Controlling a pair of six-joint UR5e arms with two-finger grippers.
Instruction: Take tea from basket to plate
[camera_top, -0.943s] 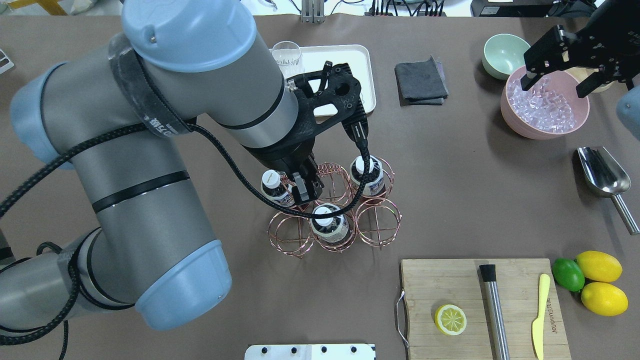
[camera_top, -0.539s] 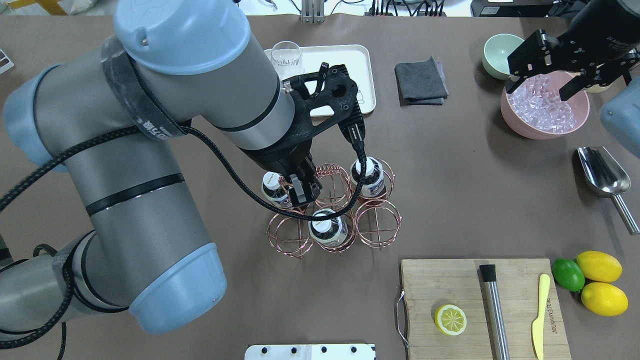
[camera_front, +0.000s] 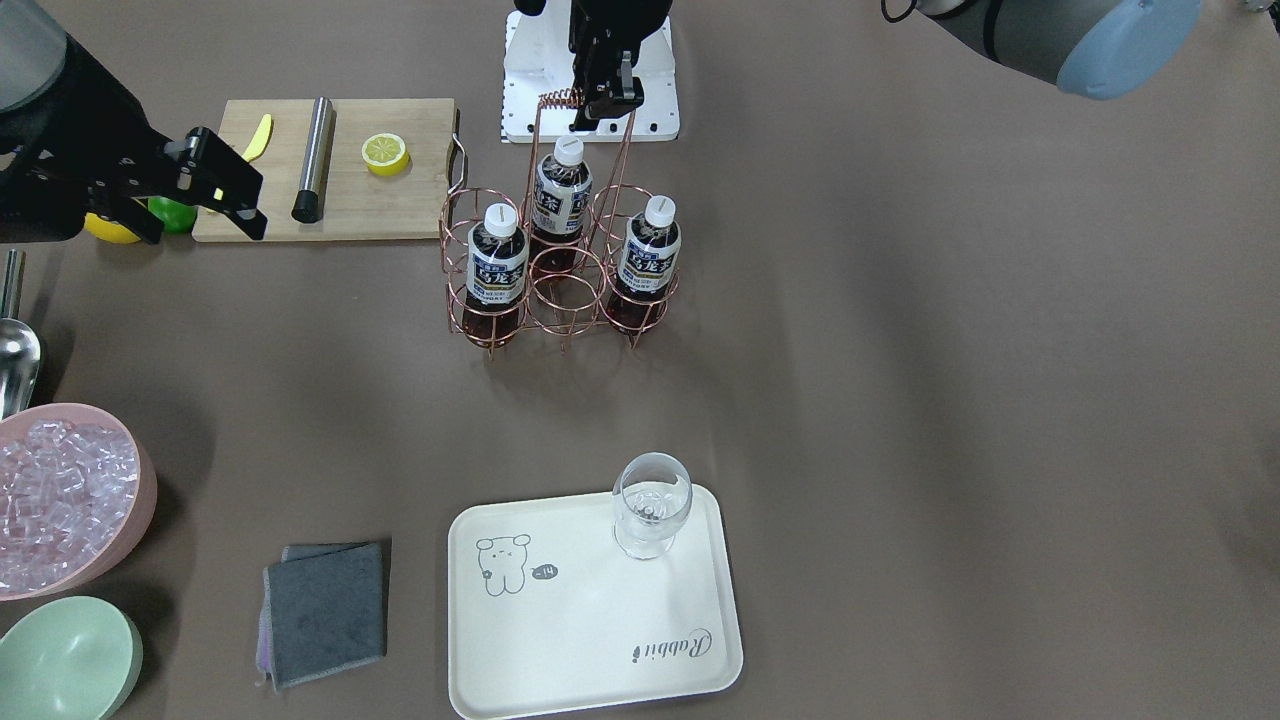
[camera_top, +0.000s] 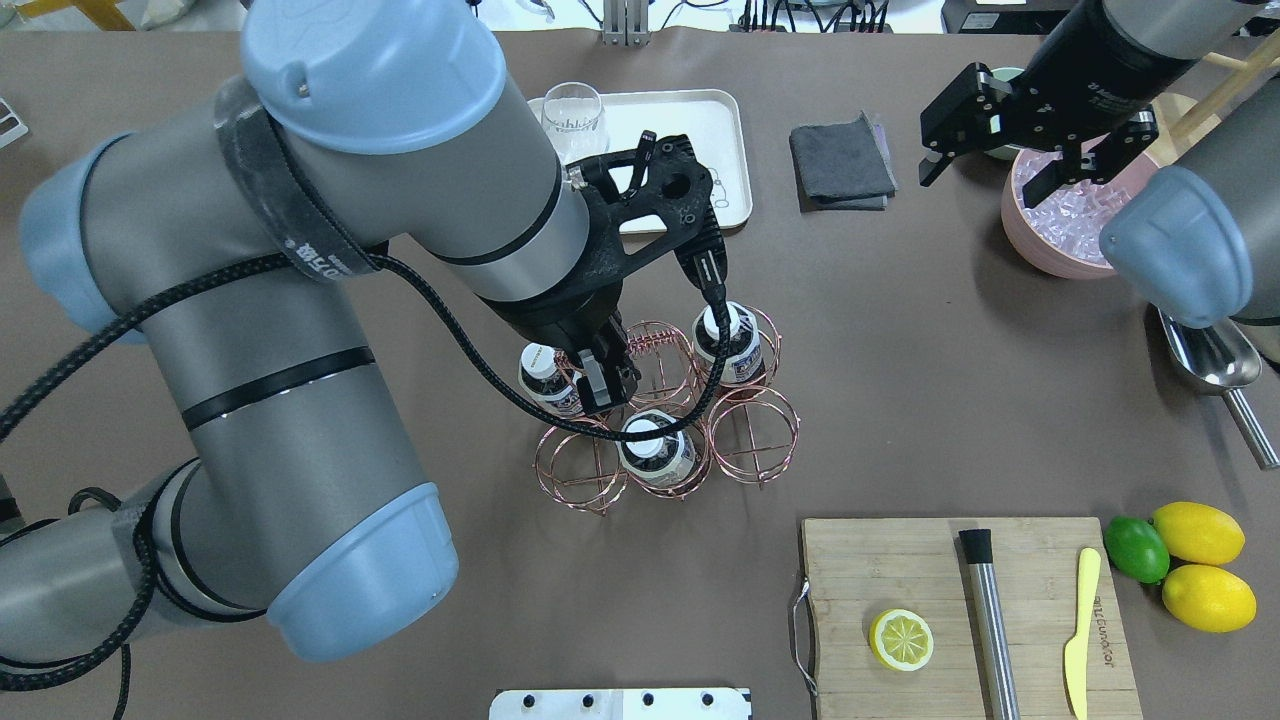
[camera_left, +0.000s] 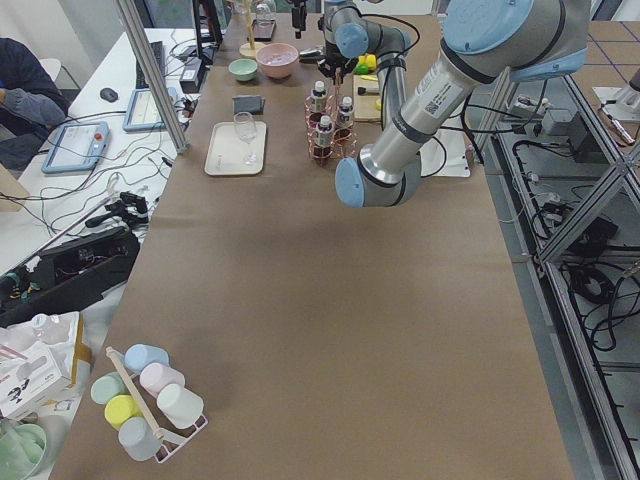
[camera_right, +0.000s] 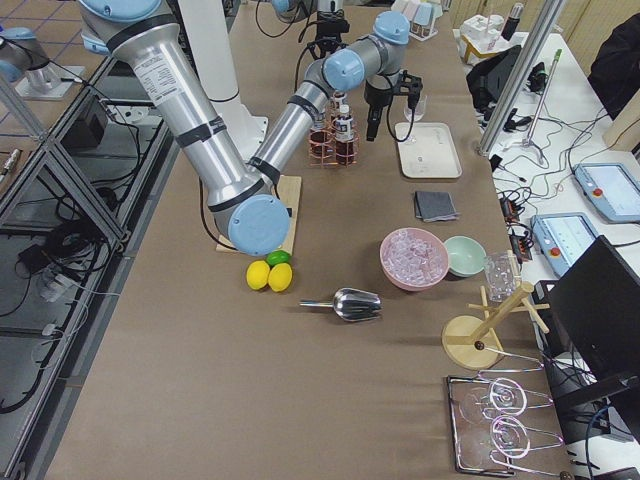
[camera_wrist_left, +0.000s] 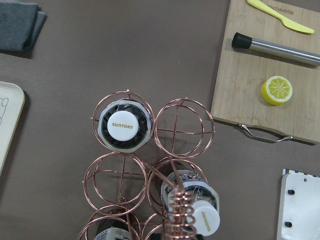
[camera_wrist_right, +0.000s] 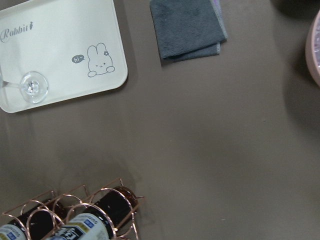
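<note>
Three tea bottles (camera_front: 497, 265) (camera_front: 560, 195) (camera_front: 650, 255) with white caps stand in a copper wire basket (camera_front: 565, 268) at the table's middle. They also show in the overhead view (camera_top: 540, 370) (camera_top: 725, 345) (camera_top: 650, 455). My left gripper (camera_top: 602, 378) is over the basket and looks shut on its coiled handle (camera_front: 562, 98). The cream plate (camera_front: 590, 620) with the rabbit drawing and "Rabbit" lies beyond the basket (camera_top: 700, 130) and holds a clear glass (camera_front: 650, 505). My right gripper (camera_top: 985, 178) is open and empty, high near the pink bowl.
A pink bowl of ice (camera_top: 1060, 230), a mint-green bowl (camera_front: 65, 660) and a grey cloth (camera_top: 840, 160) lie right of the plate. A wooden board (camera_top: 900, 570) with a lemon half, a steel rod and a yellow knife is at the near right, next to a steel scoop (camera_top: 1210, 360) and lemons (camera_top: 1200, 560).
My right arm has swung left, from above the ice bowl towards the grey cloth. The basket and its bottles have shifted slightly left with my left gripper.
</note>
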